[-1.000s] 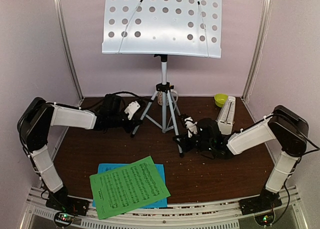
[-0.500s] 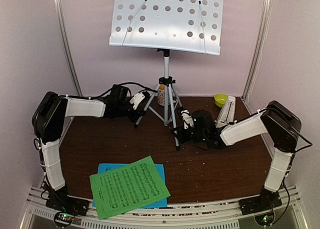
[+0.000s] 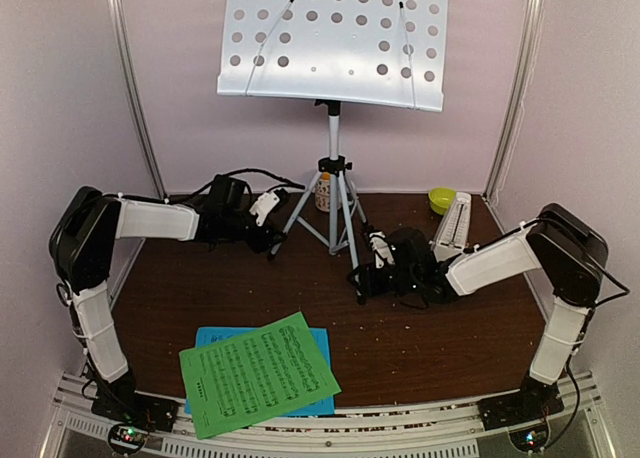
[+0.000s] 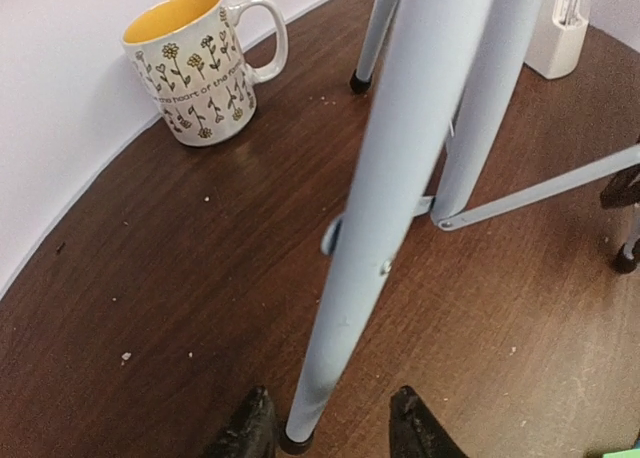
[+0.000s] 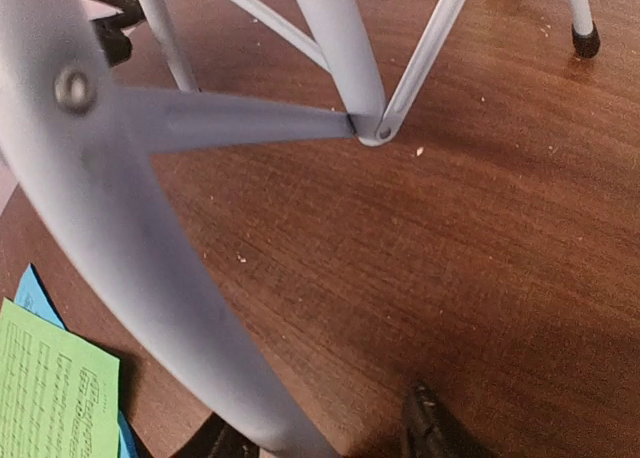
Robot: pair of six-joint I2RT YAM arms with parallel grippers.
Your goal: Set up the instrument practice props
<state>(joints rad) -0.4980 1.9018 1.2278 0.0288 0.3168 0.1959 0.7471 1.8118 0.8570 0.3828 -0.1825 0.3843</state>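
The white perforated music stand (image 3: 330,43) stands upright on its silver tripod (image 3: 333,213) at the back of the table. My left gripper (image 3: 272,240) is open, its jaws either side of the foot of the tripod's left leg (image 4: 400,178), seen in the left wrist view (image 4: 332,433). My right gripper (image 3: 362,274) is open around the lower end of the front right leg (image 5: 150,258), with a gap on its right side (image 5: 330,438). The green sheet (image 3: 258,373) lies on the blue sheet (image 3: 210,336) at the near edge. The white metronome (image 3: 452,230) stands at the back right.
A patterned mug with an orange inside (image 4: 195,68) stands by the back wall behind the tripod. A small lime-green bowl (image 3: 441,198) sits in the back right corner. Pink walls close in the table on three sides.
The stand has moved back and slightly right over the last second and now stands still. My left arm has drawn a little to the left, and my right gripper has shifted slightly nearer.
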